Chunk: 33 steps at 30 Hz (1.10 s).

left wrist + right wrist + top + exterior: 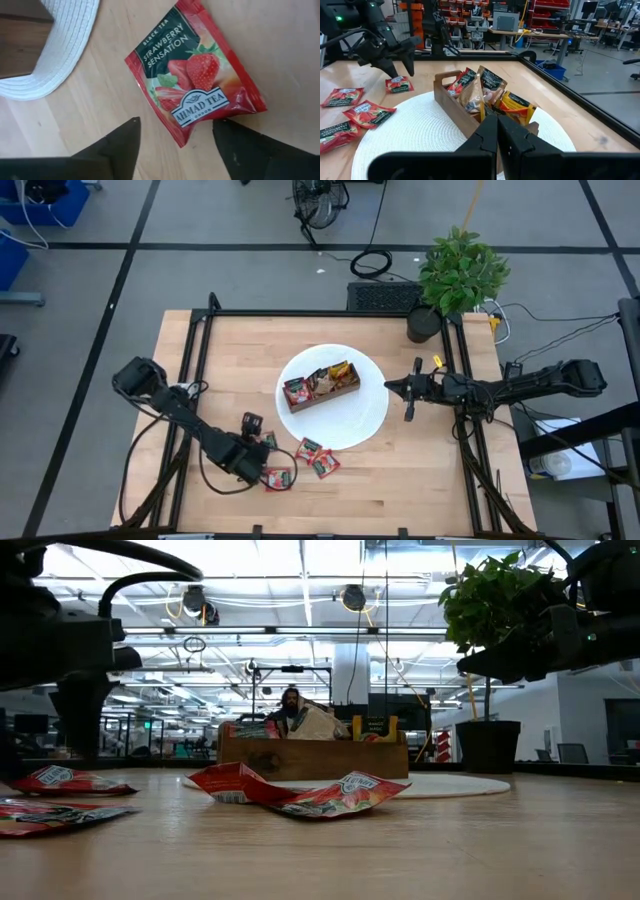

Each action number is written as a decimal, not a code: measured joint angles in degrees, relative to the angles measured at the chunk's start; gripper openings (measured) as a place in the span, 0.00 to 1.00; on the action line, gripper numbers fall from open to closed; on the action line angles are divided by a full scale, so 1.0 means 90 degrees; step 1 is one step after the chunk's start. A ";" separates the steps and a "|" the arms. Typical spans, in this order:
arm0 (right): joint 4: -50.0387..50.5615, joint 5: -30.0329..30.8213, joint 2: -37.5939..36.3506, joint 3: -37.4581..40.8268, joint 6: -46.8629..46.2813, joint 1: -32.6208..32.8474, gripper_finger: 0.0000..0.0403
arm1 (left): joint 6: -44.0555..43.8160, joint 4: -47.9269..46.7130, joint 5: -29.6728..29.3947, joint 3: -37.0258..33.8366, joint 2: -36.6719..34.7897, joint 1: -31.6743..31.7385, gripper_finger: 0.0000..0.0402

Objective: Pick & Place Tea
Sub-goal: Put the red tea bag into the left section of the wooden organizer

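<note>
My left claw [262, 448] hangs low over the table [430, 480] with its fingers [117, 145] spread apart, a red strawberry tea sachet [195, 75] lying flat just ahead of them, beside the white mat [60, 50]. More red sachets [318, 458] lie nearby. My right claw [408, 391] waits pressed together at the mat's right edge, pointed toward the wooden tray [322, 395] holding other sachets.
</note>
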State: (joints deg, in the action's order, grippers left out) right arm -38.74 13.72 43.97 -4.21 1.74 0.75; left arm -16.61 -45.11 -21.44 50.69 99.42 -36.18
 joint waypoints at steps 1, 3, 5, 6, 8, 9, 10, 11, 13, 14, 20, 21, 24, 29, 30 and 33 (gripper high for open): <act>0.0002 0.0000 0.0000 0.0000 0.0000 0.0000 0.00 | -0.0001 0.0051 0.0003 -0.0047 0.0000 0.0000 0.60; 0.0000 -0.0001 -0.0001 0.0000 0.0000 0.0000 0.00 | 0.0001 0.0168 -0.0007 -0.0108 -0.0005 -0.0005 0.53; -0.0001 -0.0001 -0.0001 0.0000 0.0000 0.0000 0.00 | 0.0001 0.0313 -0.0064 -0.0158 -0.0005 -0.0005 0.46; -0.0002 0.0000 -0.0002 0.0000 0.0000 0.0000 0.00 | 0.0001 0.0443 -0.0183 -0.0193 0.0004 -0.0001 0.43; 0.0000 -0.0001 0.0000 0.0000 0.0000 0.0000 0.00 | -0.0003 0.0711 -0.0390 -0.0242 0.0026 0.0028 0.35; -0.0002 0.0000 -0.0002 0.0000 0.0000 0.0000 0.00 | -0.0005 0.0822 -0.0447 -0.0273 0.0028 0.0028 0.31; -0.0001 -0.0002 -0.0001 0.0000 0.0000 0.0000 0.00 | -0.0002 0.0947 -0.0520 -0.0301 0.0032 0.0025 0.27; -0.0001 0.0000 0.0000 0.0000 0.0000 0.0000 0.00 | 0.0000 0.1068 -0.0568 -0.0334 0.0032 0.0017 0.23; -0.0024 0.0000 -0.0001 0.0000 0.0000 0.0000 0.00 | -0.0004 0.1391 -0.0565 -0.0414 0.0027 0.0047 0.16; -0.0022 -0.0001 0.0000 0.0000 0.0000 0.0000 0.00 | -0.0022 0.1555 -0.0565 -0.0473 0.0031 0.0066 0.12; -0.0003 0.0000 0.0000 0.0000 -0.0016 0.0000 0.00 | -0.0566 0.2245 -0.0666 -0.0747 0.0027 0.0175 0.02; -0.0002 0.0000 0.0000 0.0000 -0.0017 0.0000 0.00 | -0.0637 0.2237 -0.0676 -0.0742 0.0028 0.0201 0.01; 0.0000 0.0000 0.0000 0.0000 -0.0018 0.0000 0.00 | -0.0739 0.2023 -0.0868 -0.0632 -0.0004 0.0231 0.01; 0.0000 0.0000 -0.0001 0.0000 -0.0068 0.0000 0.00 | -0.0654 0.1039 -0.1247 -0.0090 -0.0039 0.0240 0.01; 0.0000 0.0000 -0.0002 0.0000 -0.0068 0.0000 0.00 | -0.0658 0.0741 -0.1304 0.0109 -0.0045 0.0238 0.01; 0.0022 -0.0001 0.0000 0.0000 -0.0068 0.0000 0.00 | -0.0796 -0.0122 -0.1549 0.0564 -0.0058 0.0239 0.00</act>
State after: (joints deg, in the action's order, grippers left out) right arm -38.55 13.71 43.97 -4.20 1.13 0.75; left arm -23.77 -46.20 -35.38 55.77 98.89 -34.04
